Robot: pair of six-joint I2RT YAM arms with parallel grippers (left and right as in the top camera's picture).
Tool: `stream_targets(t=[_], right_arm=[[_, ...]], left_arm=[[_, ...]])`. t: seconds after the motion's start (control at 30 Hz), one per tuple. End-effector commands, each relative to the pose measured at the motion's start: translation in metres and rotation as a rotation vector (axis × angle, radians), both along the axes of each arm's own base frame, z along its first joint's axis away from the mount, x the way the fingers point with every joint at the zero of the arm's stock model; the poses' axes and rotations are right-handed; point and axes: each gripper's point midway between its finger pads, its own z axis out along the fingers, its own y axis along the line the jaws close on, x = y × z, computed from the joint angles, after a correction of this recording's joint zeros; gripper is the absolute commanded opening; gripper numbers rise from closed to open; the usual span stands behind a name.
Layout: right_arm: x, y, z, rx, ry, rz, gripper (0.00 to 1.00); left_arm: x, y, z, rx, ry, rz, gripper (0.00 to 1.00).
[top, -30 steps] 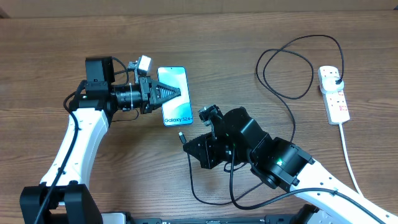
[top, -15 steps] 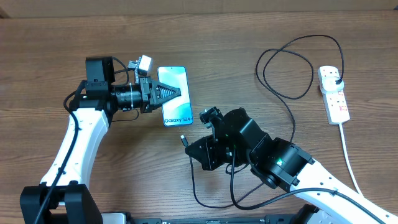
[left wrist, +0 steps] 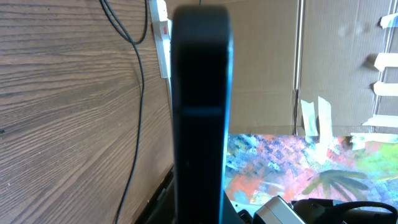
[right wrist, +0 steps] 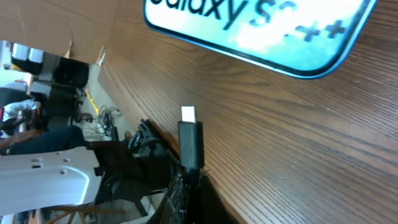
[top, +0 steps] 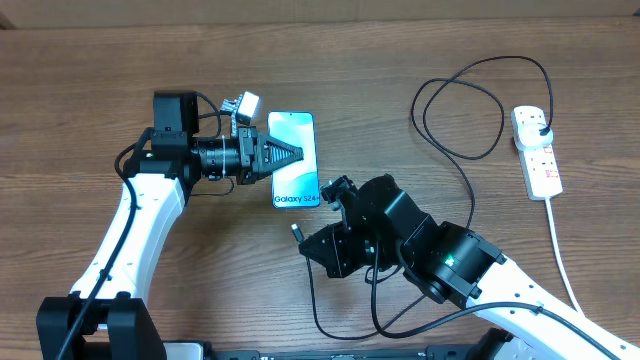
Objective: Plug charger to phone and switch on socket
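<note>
The phone (top: 296,165), its blue screen facing up, is gripped at its left long edge by my left gripper (top: 288,156), which is shut on it. In the left wrist view the phone (left wrist: 200,112) appears edge-on as a dark bar between the jaws of the left gripper (left wrist: 199,214). My right gripper (top: 307,243) is shut on the charger's connector (top: 296,232), just below the phone's near end. In the right wrist view the right gripper (right wrist: 186,183) holds the connector (right wrist: 190,140) with its tip pointing at the phone (right wrist: 267,31) across a gap. The white socket (top: 537,150) lies far right.
The charger's black cable (top: 470,150) loops across the right half of the table to a black plug (top: 541,128) at the socket's far end. The socket's thick white lead (top: 560,250) runs toward the front right. The socket (left wrist: 163,37) also shows in the left wrist view.
My left gripper has carried the phone to the right and slightly nearer. The right gripper with the connector has shifted a little toward the front, staying just below the phone.
</note>
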Motion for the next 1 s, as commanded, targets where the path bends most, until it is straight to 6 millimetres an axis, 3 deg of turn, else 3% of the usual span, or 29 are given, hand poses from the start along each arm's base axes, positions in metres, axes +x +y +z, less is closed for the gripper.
stream_targets(t=[0.0,0.97], right_arm=[[-0.0047,0.0024,0.0048,0.021,0.005,0.020,0.04],[-0.0049,0.0023,0.0045,0.020,0.006,0.019,0.04]], left_arm=[[-0.0082,-0.0043,0.0135,-0.048,-0.036,-0.048,0.04],[-0.0123,-0.0081,0.0164,-0.066,-0.036,-0.072,0.04]])
